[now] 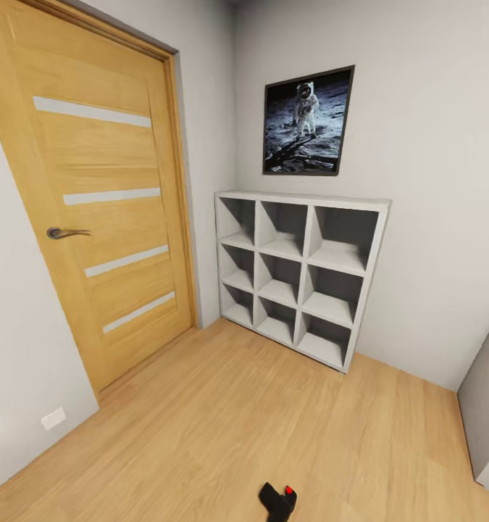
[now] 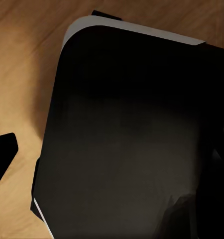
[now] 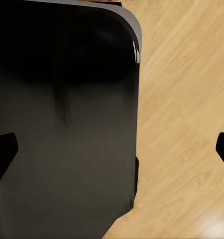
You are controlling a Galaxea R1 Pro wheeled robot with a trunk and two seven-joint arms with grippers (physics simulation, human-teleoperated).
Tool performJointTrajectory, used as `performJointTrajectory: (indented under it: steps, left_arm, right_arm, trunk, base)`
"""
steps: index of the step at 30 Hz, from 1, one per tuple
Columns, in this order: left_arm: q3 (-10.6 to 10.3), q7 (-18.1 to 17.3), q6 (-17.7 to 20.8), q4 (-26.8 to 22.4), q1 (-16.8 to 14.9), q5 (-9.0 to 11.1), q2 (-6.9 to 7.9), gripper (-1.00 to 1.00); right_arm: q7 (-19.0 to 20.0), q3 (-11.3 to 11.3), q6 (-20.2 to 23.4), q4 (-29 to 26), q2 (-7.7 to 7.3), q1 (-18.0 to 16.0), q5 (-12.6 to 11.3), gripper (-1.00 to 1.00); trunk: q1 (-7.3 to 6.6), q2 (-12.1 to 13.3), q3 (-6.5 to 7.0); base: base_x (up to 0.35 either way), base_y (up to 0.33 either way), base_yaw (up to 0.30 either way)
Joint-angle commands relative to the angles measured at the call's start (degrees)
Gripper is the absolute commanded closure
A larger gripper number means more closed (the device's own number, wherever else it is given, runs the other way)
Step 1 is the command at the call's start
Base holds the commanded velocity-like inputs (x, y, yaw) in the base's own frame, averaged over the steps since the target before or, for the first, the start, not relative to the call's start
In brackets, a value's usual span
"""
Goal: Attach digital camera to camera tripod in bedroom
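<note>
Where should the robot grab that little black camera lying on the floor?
Probably from straight above, claw fingers on the two long sides of the digital camera's chunky body. It lies low on the wood floor, so no side approach fits. The frame edge hides part of it.

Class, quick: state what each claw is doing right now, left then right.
Left claw: cannot be told; one dark fingertip shows over the wood floor.
Right claw: open, empty, fingertips far apart.

Partly cut off, as we see them: digital camera (image 1: 278, 502) by the head view's lower edge; door (image 1: 92, 196) at its top; grey furniture (image 1: 487, 413) at its right edge, kind unclear.
</note>
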Motion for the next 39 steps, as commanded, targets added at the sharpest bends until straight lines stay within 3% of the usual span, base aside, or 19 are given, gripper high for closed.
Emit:
performJointTrajectory:
  steps: [1, 11, 39]
  left_arm:
    - [0.1, 0.1, -0.1, 0.0, 0.0, 0.2, -0.02, -1.00]
    - [0.1, 0.1, -0.1, 0.0, 0.0, 0.2, -0.02, -1.00]
    - [0.2, 0.1, -0.2, -0.5, 0.0, 0.3, 0.07, -1.00]
  right_arm:
    - [-0.1, 0.0, -0.2, 0.0, 0.00, 0.0, 0.0, -1.00]
    - [-0.1, 0.0, -0.2, 0.0, 0.00, 0.0, 0.0, -1.00]
    - [-0.1, 0.0, -0.2, 0.0, -0.09, 0.0, -0.1, -1.00]
  trunk:
    - [0.03, 0.0, -0.04]
    - [0.03, 0.0, -0.04]
    - [0.03, 0.0, -0.04]
  base:
    - [0.321, 0.010, -0.253]
    - [0.298, 0.003, -0.253]
    - [0.011, 0.000, -0.279]
